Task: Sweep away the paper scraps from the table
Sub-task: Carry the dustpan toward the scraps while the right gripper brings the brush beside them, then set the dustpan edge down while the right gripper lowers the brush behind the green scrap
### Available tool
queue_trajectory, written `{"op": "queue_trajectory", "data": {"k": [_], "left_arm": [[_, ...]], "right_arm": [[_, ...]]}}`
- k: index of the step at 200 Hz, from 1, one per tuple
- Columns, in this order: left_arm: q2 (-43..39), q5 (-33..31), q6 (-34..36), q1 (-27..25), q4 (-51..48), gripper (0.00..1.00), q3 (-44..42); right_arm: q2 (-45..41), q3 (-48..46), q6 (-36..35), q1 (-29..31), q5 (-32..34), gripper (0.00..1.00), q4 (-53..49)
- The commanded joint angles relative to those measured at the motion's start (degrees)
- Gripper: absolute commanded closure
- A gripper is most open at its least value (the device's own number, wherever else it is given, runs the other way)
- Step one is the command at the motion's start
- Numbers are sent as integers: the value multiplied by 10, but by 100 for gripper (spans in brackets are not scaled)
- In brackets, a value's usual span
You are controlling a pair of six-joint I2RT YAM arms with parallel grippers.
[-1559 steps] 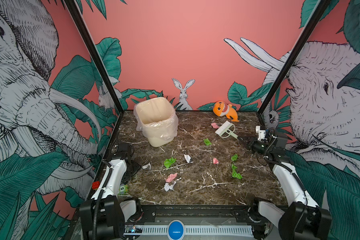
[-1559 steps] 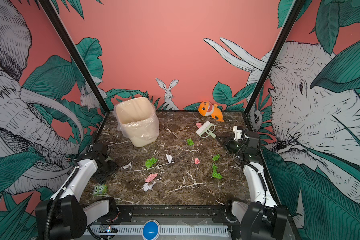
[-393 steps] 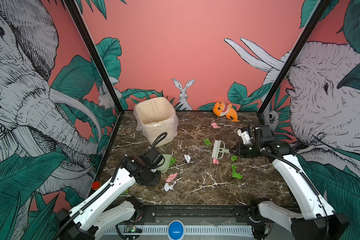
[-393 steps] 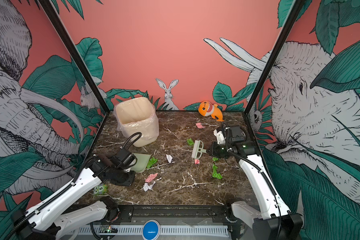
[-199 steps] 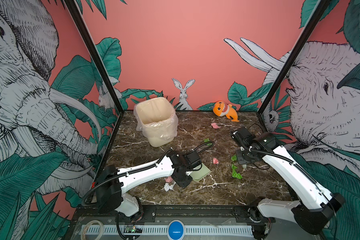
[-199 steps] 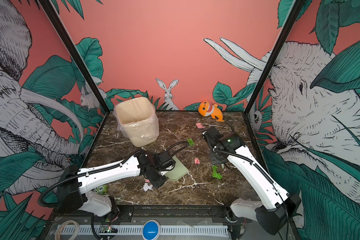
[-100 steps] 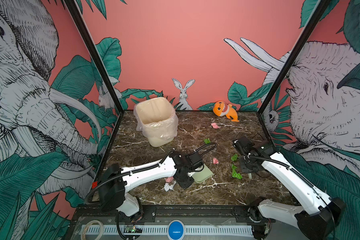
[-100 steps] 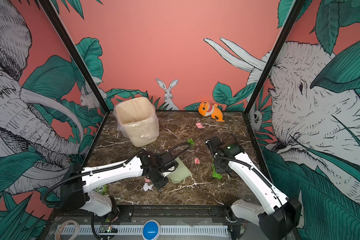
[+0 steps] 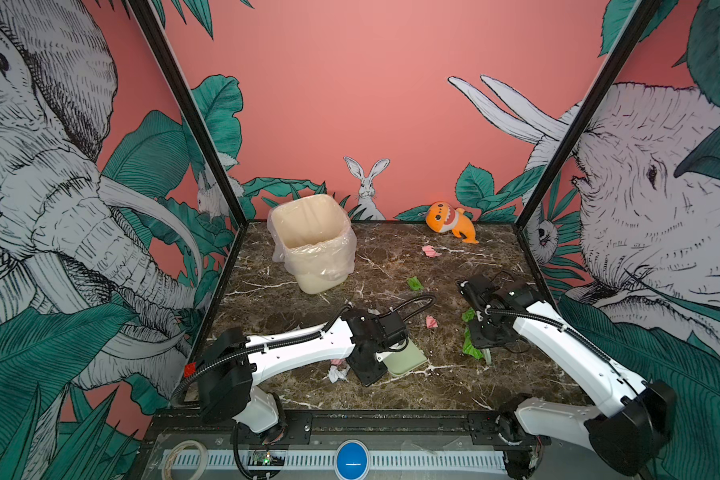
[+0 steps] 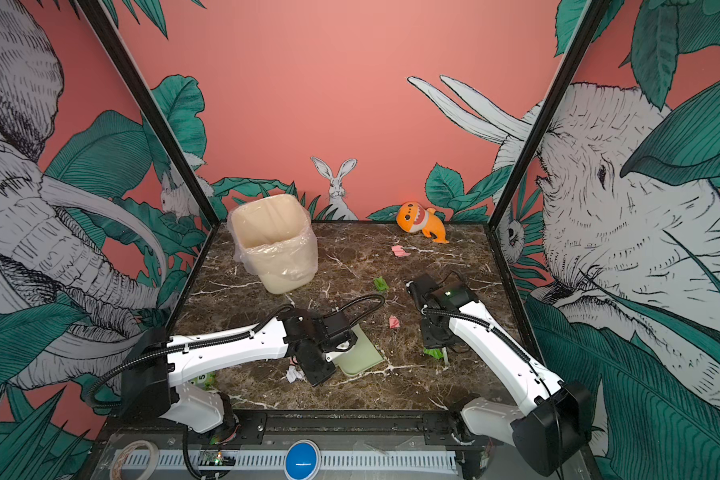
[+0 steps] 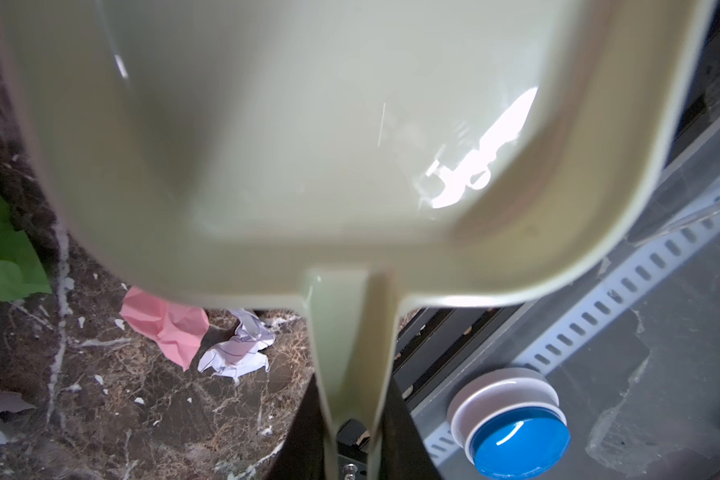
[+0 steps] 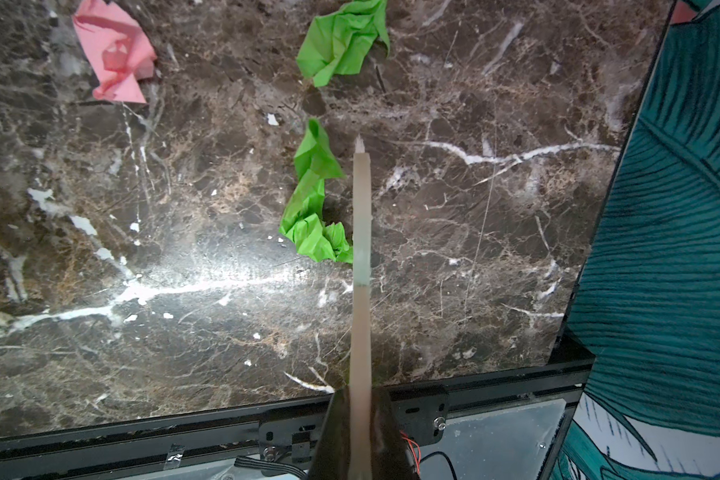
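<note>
Ten small crumpled paper scraps (image 9: 431,322) lie scattered on the dark marbled table (image 9: 454,390): four bright green, three pink, three white. One lined bin (image 9: 312,249) and one orange toy shark (image 9: 449,220) stand at the back. The left gripper (image 11: 352,415), arm stretched low across the middle, clamps one pale green dustpan (image 9: 406,359) by its handle. The right gripper (image 12: 360,411), pointing down, pinches one brush (image 12: 360,232) just beside a green scrap

A pale green plastic dustpan (image 11: 308,145), blurred, filled most of the view. Its narrow handle (image 11: 350,353) ran into the left gripper (image 11: 352,449), whose dark jaws were closed on it. Near the handle, a pink crumpled paper scrap (image 11: 167,328) lay beside a white scrap (image 11: 238,349) on the dark brown marble table (image 11: 121,415); a bright green scrap (image 11: 1,249) lay apart.
</note>
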Motion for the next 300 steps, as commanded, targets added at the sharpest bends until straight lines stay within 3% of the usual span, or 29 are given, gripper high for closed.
{"op": "queue_trajectory", "data": {"k": [1,106,140,203,252,300], "left_arm": [[1,16,10,-5,-4,85,-10],[37,33,46,-19,-16,86,1],[52,28,58,-25,-19,87,10],[84,22,87,-33,-26,88,39],[99,11,102,-34,-21,89,47],[113,-8,109,-34,3,90,47]], "right_arm": [[7,4,-18,7,-26,100,0],[20,47,-34,85,-102,100,-4],[14,61,-44,78,-48,100,-41],[46,52,-65,71,-39,100,-22],[59,46,-79,63,-59,100,-6],[34,32,-101,14,-119,100,20]]}}
